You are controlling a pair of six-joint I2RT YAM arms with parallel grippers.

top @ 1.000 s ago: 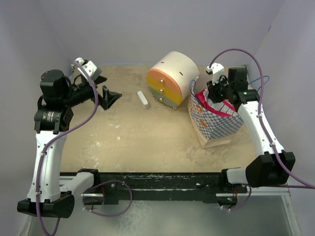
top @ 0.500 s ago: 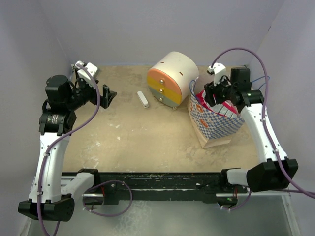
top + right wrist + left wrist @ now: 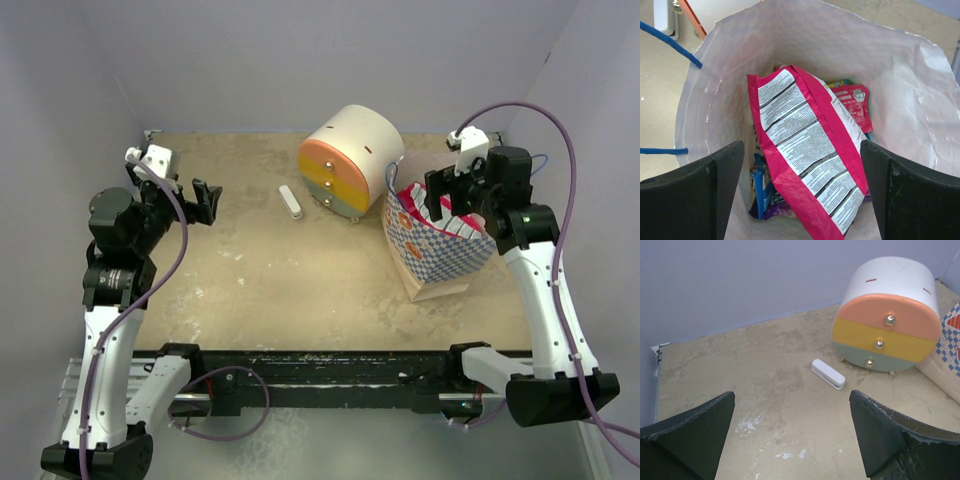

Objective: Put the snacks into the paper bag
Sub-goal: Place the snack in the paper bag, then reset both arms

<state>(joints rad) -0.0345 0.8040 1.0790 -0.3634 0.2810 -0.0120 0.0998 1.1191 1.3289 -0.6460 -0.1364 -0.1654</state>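
The paper bag [image 3: 438, 256] stands upright at the right of the table, its mouth open, with blue cord handles [image 3: 670, 42]. Inside lie several snacks: a large pink packet [image 3: 810, 165] leaning on top, a small red packet [image 3: 856, 102] behind it, and a blue packet [image 3: 759, 185] beneath. My right gripper [image 3: 801, 145] hangs over the bag's mouth, open, with nothing between its fingers; the top view shows the right gripper [image 3: 450, 203] just above the bag's rim. My left gripper [image 3: 791, 395] is open and empty above bare table at the far left [image 3: 200, 200].
A cream round drawer unit [image 3: 350, 160] with orange, yellow and green drawer fronts [image 3: 885, 335] stands left of the bag. A small white stick-shaped object [image 3: 290, 200] lies on the table beside it [image 3: 828, 373]. Grey walls close in the back and sides.
My right gripper has opened and let go of the pink packet, which now rests in the bag, and has drawn back to the right. The left arm has pulled back leftward.
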